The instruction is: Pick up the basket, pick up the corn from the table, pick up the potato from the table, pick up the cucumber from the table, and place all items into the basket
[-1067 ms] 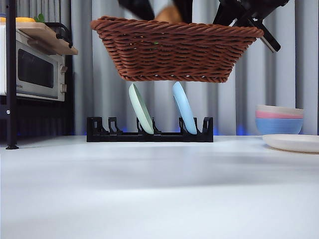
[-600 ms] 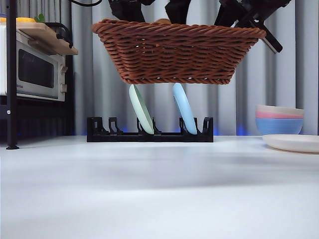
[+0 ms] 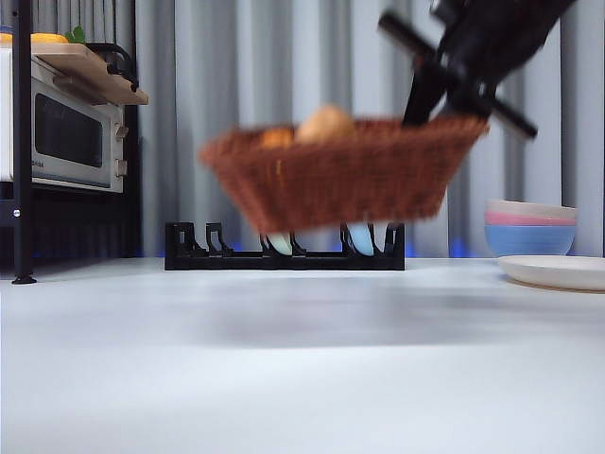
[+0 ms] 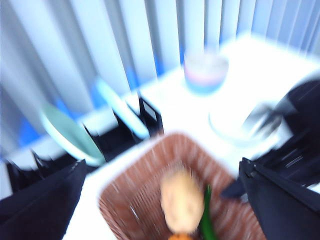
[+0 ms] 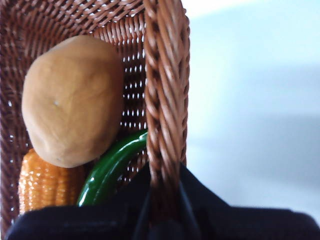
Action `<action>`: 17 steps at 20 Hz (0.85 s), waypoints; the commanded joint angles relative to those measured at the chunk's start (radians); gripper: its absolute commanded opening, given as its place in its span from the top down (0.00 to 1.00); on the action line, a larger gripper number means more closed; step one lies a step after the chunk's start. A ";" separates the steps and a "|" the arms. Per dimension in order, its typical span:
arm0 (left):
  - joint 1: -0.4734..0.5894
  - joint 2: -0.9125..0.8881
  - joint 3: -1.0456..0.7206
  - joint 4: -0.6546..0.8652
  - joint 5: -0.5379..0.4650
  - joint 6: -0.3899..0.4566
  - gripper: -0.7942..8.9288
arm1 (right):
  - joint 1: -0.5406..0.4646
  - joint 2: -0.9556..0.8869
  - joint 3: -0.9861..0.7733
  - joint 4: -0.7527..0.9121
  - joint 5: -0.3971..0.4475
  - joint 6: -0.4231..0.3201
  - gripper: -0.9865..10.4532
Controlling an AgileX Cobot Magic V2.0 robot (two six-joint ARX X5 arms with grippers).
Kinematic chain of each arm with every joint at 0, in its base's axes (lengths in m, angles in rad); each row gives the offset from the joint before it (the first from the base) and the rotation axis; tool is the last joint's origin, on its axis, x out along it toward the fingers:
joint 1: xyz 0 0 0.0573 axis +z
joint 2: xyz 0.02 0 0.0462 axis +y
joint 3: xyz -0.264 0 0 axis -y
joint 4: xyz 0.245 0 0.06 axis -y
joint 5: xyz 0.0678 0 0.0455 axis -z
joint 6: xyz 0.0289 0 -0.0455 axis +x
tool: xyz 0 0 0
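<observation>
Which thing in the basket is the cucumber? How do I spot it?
Find the brown wicker basket that the right gripper holds by its rim. The cucumber lies inside, between that rim and the potato. It is thin, shiny dark green; the corn is bumpy orange.

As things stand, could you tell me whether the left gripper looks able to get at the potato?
Probably yes. The potato lies uppermost in the open basket, over the corn and cucumber, and the left wrist view looks down on it unobstructed. The right gripper clamps only the rim.
</observation>
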 commanded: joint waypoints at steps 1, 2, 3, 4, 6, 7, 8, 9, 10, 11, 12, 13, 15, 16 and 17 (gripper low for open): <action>-0.004 -0.046 0.005 0.008 0.000 0.003 0.27 | 0.001 0.068 0.004 0.045 -0.008 0.072 0.92; -0.004 -0.056 0.005 0.008 0.000 0.003 0.27 | 0.002 0.082 0.004 0.046 -0.007 0.079 0.92; -0.004 -0.074 0.005 0.006 -0.003 0.003 0.27 | 0.002 0.107 0.004 0.048 -0.007 0.091 0.92; -0.003 -0.085 0.005 0.005 -0.003 0.003 0.27 | 0.002 0.124 0.004 0.048 -0.007 0.099 0.92; -0.003 -0.106 0.005 0.002 -0.003 0.003 0.27 | 0.002 0.160 0.004 0.048 -0.008 0.103 0.92; -0.003 -0.111 0.005 0.000 -0.003 0.003 0.27 | 0.002 0.173 0.004 0.048 -0.008 0.103 0.92; -0.003 -0.117 0.005 -0.002 -0.003 0.003 0.27 | 0.002 0.187 0.004 0.046 -0.008 0.102 0.92; -0.003 -0.120 0.005 -0.005 -0.003 0.003 0.27 | 0.002 0.197 0.004 0.043 -0.008 0.102 0.92; -0.003 -0.122 0.005 -0.009 -0.003 0.003 0.27 | 0.002 0.206 0.004 0.043 -0.008 0.102 0.92; -0.003 -0.122 0.005 -0.014 -0.003 0.003 0.27 | 0.002 0.211 0.004 0.043 -0.007 0.101 0.92; -0.003 -0.122 0.005 -0.024 -0.003 0.003 0.27 | 0.002 0.217 0.004 0.043 -0.007 0.101 0.91; -0.003 -0.122 0.005 -0.034 -0.003 0.003 0.27 | 0.002 0.218 0.004 0.041 -0.007 0.100 0.90; -0.003 -0.121 0.005 -0.061 -0.003 0.003 0.27 | 0.002 0.218 0.004 0.036 -0.007 0.098 0.88; -0.003 -0.121 0.005 -0.072 -0.003 0.003 0.27 | 0.002 0.218 0.004 0.036 -0.007 0.098 0.84; -0.003 -0.121 0.005 -0.084 -0.003 0.003 0.27 | 0.001 0.217 0.004 0.036 -0.007 0.098 0.74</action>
